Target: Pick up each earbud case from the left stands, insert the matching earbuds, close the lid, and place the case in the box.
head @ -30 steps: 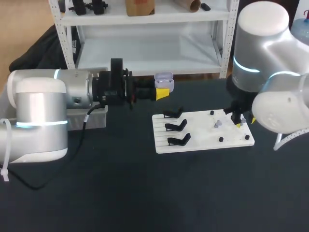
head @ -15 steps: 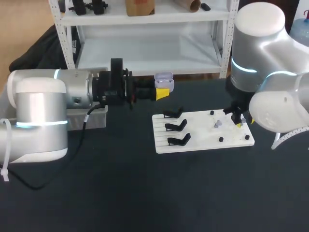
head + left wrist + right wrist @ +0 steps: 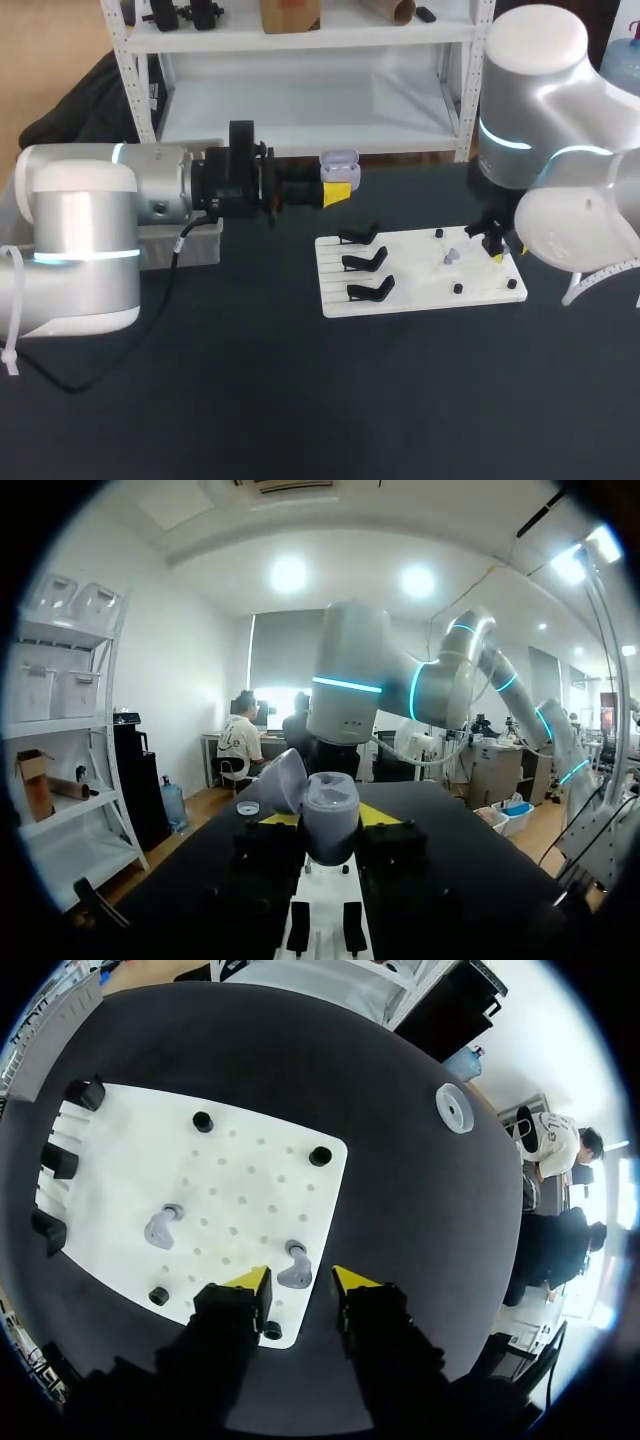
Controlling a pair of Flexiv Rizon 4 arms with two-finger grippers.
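Closest to me, the white board lies flat on the dark table. Three empty black stands line its left end, and small black pegs dot the rest. The right gripper hangs low over the board's right end with its yellow tips spread apart. A pale earbud lies on the board in the gap between them. Neither tip visibly presses on it, so the gripper holds nothing. A second earbud lies further in on the board, well clear of the fingers.

Farther back, the left gripper reaches in level above the table, behind the board. Its fingers pinch the lavender earbud case from both sides. The case sits upright, off the stands, with its lid tipped open.
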